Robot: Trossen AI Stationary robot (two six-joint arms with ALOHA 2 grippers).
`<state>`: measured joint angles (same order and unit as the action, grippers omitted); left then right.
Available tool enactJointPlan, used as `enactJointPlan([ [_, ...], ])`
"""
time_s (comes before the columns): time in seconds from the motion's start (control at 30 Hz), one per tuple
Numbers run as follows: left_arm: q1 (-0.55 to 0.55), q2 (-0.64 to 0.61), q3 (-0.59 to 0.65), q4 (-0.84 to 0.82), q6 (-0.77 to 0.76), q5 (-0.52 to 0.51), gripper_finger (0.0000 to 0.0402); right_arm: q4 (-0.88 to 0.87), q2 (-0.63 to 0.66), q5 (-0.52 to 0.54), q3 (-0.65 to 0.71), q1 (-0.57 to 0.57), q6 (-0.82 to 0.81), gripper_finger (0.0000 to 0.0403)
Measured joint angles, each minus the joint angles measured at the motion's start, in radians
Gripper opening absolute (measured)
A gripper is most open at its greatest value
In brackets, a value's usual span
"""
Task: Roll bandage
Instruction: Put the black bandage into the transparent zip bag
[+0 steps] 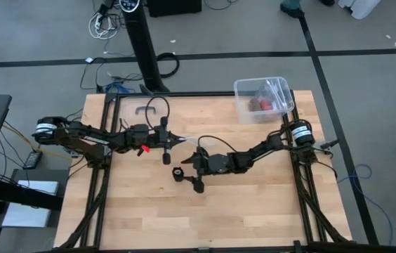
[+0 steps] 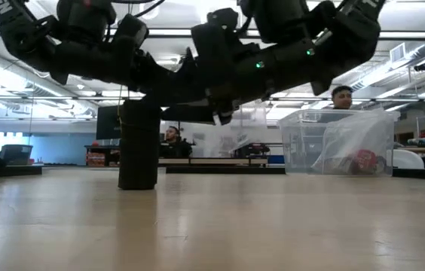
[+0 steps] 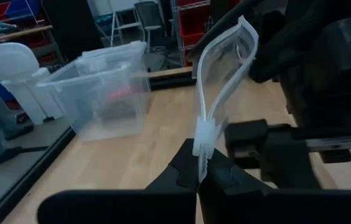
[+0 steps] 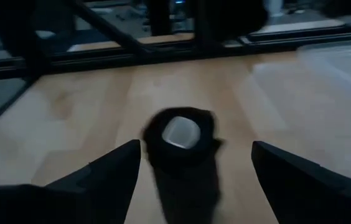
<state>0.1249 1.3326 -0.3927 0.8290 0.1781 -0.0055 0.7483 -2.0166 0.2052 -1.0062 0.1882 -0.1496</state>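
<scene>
Black fabric, wound into a stubby roll with a pale core showing at its end, is the bandage (image 4: 180, 138); it stands on end on the wooden table (image 1: 254, 218), out near the middle, and in the low view it is the dark cylinder (image 2: 138, 144) resting on the boards. The right claw (image 4: 194, 168) hangs just over it, fingers spread wide with the roll between and beyond them, holding nothing. From above, that same claw (image 1: 187, 179) sits a little toward the table's centre, its arm reaching in from the right edge.

The left claw (image 3: 201, 177) is pinched tight on the bottom edge of a clear plastic wrapper (image 3: 222, 81), which stands up limp and empty-looking above the fingers. Seen from overhead the left claw (image 1: 173, 139) is just beside the right arm's wrist, the two arms nearly meeting.

Off at the far right corner sits a clear plastic box (image 1: 262, 98) with something red inside. Two people show in the room behind.
</scene>
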Motion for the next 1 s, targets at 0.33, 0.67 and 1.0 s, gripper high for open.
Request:
enactJointPlan([
  [0.33, 0.0, 0.0, 0.037, 0.056, -0.025, 0.0, 0.0003, -0.002, -0.039, -0.132, -0.05, -0.021, -0.008, 0.03],
  [0.67, 0.0, 0.0, 0.037, 0.066, -0.029, 0.005, 0.0003, -0.036, -0.06, -0.149, -0.081, -0.023, 0.031, 0.0168],
  [1.0, 0.0, 0.0, 0.037, 0.054, -0.034, -0.042, 0.0003, -0.175, 0.091, -0.215, -0.092, 0.011, 0.069, 0.004],
])
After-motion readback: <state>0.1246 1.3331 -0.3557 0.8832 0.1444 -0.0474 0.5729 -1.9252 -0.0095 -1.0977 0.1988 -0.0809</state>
